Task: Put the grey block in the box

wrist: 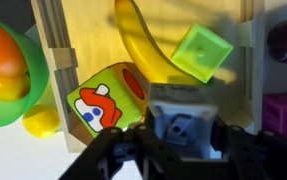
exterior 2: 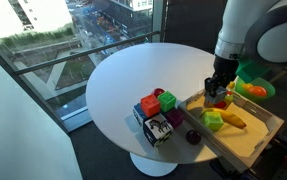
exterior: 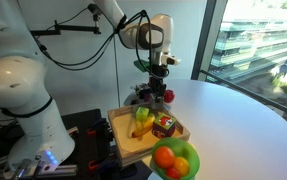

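Observation:
My gripper (wrist: 180,138) is shut on the small grey block (wrist: 178,112), which sits between the two dark fingers in the wrist view. It hangs over the box (wrist: 83,30), a shallow pale wood tray, to one side of a picture cube (wrist: 108,100) that lies inside. In both exterior views the gripper (exterior: 160,78) (exterior 2: 218,92) points down over the box (exterior: 128,148) (exterior 2: 251,145), a little above its contents.
The box also holds a banana (wrist: 143,40) and a green block (wrist: 203,50). A green bowl of fruit (exterior: 173,160) (exterior 2: 251,85) stands beside the box. Red, green, blue and purple blocks (exterior 2: 158,105) lie on the white round table next to the box.

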{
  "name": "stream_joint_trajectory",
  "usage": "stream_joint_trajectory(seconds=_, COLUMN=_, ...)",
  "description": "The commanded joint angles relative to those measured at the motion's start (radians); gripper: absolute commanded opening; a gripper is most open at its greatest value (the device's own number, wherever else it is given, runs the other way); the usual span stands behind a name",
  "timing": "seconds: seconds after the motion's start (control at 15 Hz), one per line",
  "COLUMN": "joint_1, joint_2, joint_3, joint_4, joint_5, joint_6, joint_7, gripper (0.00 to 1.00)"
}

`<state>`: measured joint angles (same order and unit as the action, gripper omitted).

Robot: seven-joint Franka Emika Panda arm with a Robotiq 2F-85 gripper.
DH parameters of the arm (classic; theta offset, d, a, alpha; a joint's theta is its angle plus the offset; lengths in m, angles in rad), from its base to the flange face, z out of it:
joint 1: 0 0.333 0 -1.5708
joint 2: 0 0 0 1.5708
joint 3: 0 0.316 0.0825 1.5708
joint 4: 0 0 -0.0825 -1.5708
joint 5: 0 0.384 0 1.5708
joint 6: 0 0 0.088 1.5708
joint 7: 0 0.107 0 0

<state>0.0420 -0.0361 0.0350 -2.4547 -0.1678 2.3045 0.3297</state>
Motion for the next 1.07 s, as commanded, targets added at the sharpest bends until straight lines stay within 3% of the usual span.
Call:
stream_joint_trajectory(seconds=0.0, joint_1=-0.016, joint_2=-0.052, joint_3=-0.004, joint_4=-0.052, joint_5=-0.059, joint_6=0.042, joint_7=-0.003, gripper=0.75)
stream_joint_trajectory(seconds=0.07, joint_1=-0.018, joint_2=-0.058, joint_3=-0.004, joint_4=-0.056, joint_5=-0.058, joint_6=0.047, joint_7=-0.008, gripper=0.76)
stream_joint_trajectory(seconds=0.27, joint_1=-0.019, joint_2=-0.077, joint_3=0.0, joint_4=-0.064, joint_5=-0.043, joint_6=0.049, joint_7=-0.013, gripper=0.97)
stream_joint_trajectory(seconds=0.33, joint_1=-0.018, joint_2=-0.083, joint_3=0.001, joint_4=-0.063, joint_5=-0.035, joint_6=0.044, joint_7=-0.017, gripper=1.0)
stream_joint_trajectory(seconds=0.67, joint_1=-0.005, joint_2=-0.124, joint_3=0.009, joint_4=-0.042, joint_5=0.039, joint_6=-0.022, joint_7=-0.052, gripper=1.0)
stream_joint_trajectory(seconds=1.0, joint_1=0.005, joint_2=-0.188, joint_3=0.02, joint_4=0.001, joint_5=0.115, joint_6=-0.219, joint_7=-0.105, gripper=1.0)
